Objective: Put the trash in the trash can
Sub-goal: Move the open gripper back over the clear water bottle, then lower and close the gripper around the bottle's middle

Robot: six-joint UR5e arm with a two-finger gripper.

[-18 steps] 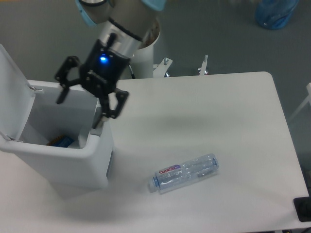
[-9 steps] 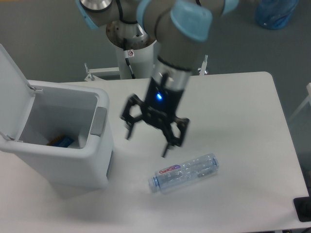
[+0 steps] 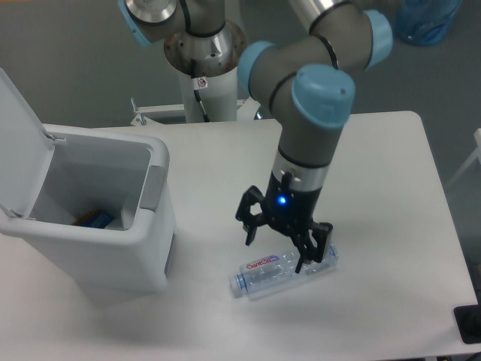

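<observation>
Gripper [image 3: 276, 250] now spread over bottle [image 3: 284, 268]

This looks like a robotics lab: a grey-and-blue industrial arm [image 3: 316, 98] rises from a white pedestal [image 3: 204, 83] bolted beside a plain white tabletop [image 3: 376, 165], over a bare grey floor [image 3: 75, 60].

Bottle [image 3: 285, 271]: clear glossy plastic, ribbed, paper-like label. Trash can [image 3: 113, 263]: smooth white plastic, grey panel. Table [image 3: 376, 188]: matt white, smooth. Gripper [image 3: 276, 247]: black, probably metal, matt. Arm [image 3: 308, 128]: grey, satin sheen, blue plastic-looking caps.
</observation>
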